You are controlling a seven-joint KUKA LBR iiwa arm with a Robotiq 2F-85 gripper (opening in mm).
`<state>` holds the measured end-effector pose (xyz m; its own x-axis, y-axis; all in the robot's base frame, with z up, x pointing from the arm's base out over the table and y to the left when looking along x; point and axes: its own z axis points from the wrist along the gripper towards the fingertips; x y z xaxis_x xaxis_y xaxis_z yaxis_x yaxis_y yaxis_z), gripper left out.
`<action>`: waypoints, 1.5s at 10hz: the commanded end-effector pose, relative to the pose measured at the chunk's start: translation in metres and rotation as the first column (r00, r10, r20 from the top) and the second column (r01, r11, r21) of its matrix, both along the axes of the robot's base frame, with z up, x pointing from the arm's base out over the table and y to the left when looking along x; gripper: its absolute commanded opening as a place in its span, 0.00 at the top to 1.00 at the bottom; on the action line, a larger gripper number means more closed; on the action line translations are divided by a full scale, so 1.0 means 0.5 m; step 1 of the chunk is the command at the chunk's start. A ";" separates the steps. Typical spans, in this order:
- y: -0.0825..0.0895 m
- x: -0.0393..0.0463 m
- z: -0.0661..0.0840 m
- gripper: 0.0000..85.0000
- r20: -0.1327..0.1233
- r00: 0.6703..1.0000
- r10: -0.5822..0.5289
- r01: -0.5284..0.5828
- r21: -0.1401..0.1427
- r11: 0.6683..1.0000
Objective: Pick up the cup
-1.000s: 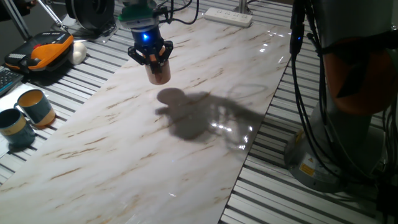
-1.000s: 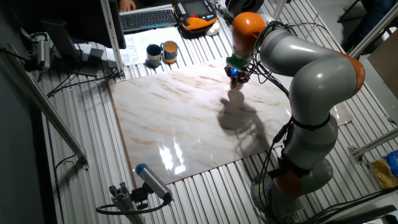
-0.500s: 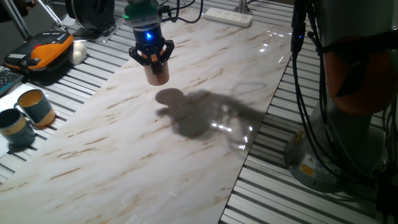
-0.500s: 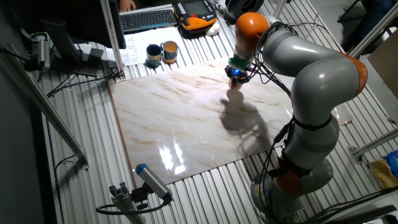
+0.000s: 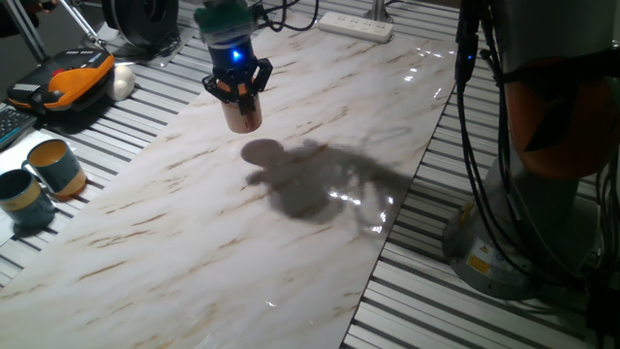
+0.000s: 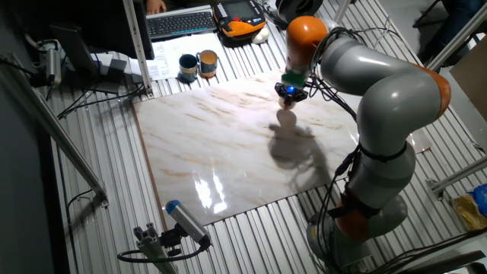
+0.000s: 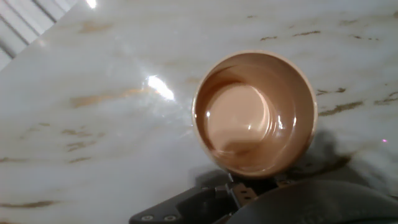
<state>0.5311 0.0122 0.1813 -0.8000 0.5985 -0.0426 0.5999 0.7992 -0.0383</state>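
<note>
The cup (image 5: pixel 243 113) is a small salmon-orange mug, held upright in the air above the marble table top (image 5: pixel 194 242). My gripper (image 5: pixel 238 95) is shut on it from above, its blue light lit, and the cup's shadow lies on the slab to the right. In the hand view the cup (image 7: pixel 255 112) shows from above with its lighter inside, and its handle is hidden. In the other fixed view my gripper (image 6: pixel 290 93) hangs over the far right part of the slab.
Two teal mugs (image 5: pixel 58 165) (image 5: pixel 21 199) stand on the slatted bench at the left, also visible in the other fixed view (image 6: pixel 188 67). An orange-and-black device (image 5: pixel 68 78), a power strip (image 5: pixel 354 24) and a keyboard (image 6: pixel 179 23) lie beyond the slab. The arm's base (image 5: pixel 542 145) stands at the right.
My gripper has shifted slightly sideways with the cup held in it. Nothing else has moved.
</note>
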 end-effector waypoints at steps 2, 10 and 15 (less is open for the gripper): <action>0.003 -0.003 -0.001 1.00 -0.001 0.969 0.249 -0.249 -0.006 0.969; 0.020 -0.026 0.000 1.00 0.003 0.938 0.348 -0.348 0.016 0.938; 0.018 -0.031 0.007 1.00 -0.007 0.944 0.330 -0.330 0.008 0.944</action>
<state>0.5156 0.0214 0.1853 -0.9531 0.3008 -0.0332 0.3019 0.9527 -0.0361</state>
